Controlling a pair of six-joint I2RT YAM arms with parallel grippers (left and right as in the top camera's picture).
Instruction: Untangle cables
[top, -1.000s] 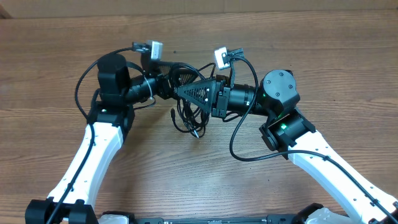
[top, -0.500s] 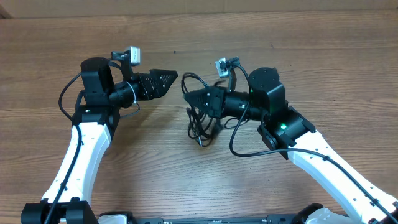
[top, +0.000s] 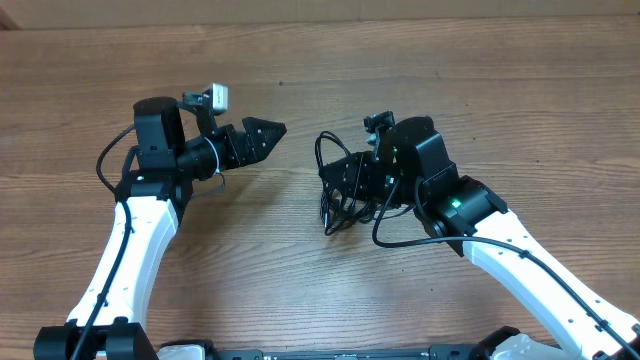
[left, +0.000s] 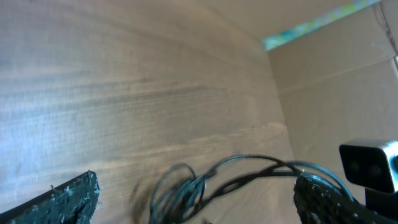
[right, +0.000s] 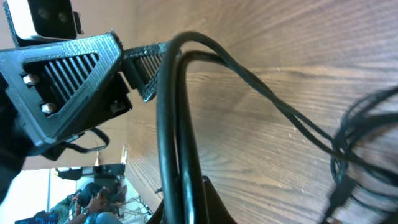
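right hand (top: 337, 174) clamped on cables (top: 328, 213); left hand (top: 272, 128) agape, apart

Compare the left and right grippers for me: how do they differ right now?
The left gripper has its fingers spread wide and holds nothing; the right gripper is shut on the cables. The left gripper sits apart from the bundle, over the table; the right gripper is at the bundle. Both are black and point toward each other.
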